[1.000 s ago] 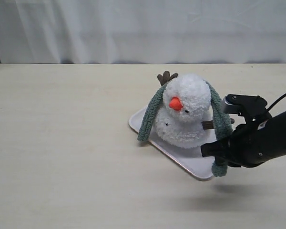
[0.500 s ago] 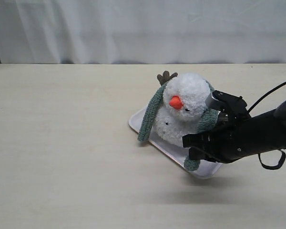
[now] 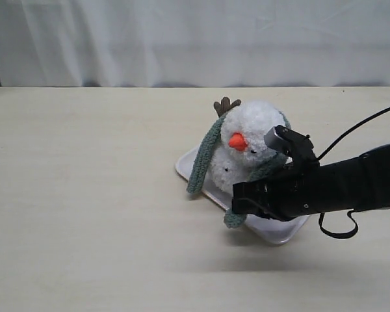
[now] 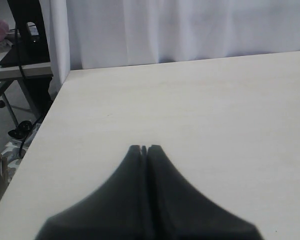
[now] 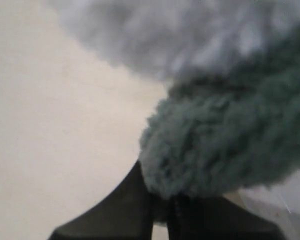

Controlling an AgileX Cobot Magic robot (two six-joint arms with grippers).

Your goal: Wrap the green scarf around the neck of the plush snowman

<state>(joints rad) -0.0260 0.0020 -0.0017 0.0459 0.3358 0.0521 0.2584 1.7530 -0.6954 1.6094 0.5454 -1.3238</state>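
Note:
The white plush snowman (image 3: pixel 250 140) with an orange nose sits on a pale tray (image 3: pixel 273 232). The green scarf (image 3: pixel 203 154) is draped over the back of its head; one end hangs down the left side of the toy. My right gripper (image 3: pixel 237 207) is shut on the other end (image 5: pixel 215 150), holding it low in front of the body, with the strip crossing below the face near the neck (image 3: pixel 247 166). My left gripper (image 4: pixel 144 148) is shut and empty over bare table, out of the exterior view.
A brown twig arm (image 3: pixel 227 104) sticks up behind the head. The table edge and a white curtain (image 3: pixel 195 39) lie at the back. In the left wrist view, a dark stand (image 4: pixel 25 35) and cables sit beyond the table's corner.
My right gripper has carried the scarf end leftward, from the snowman's right side across the front of its body. The left-hanging end has not moved.

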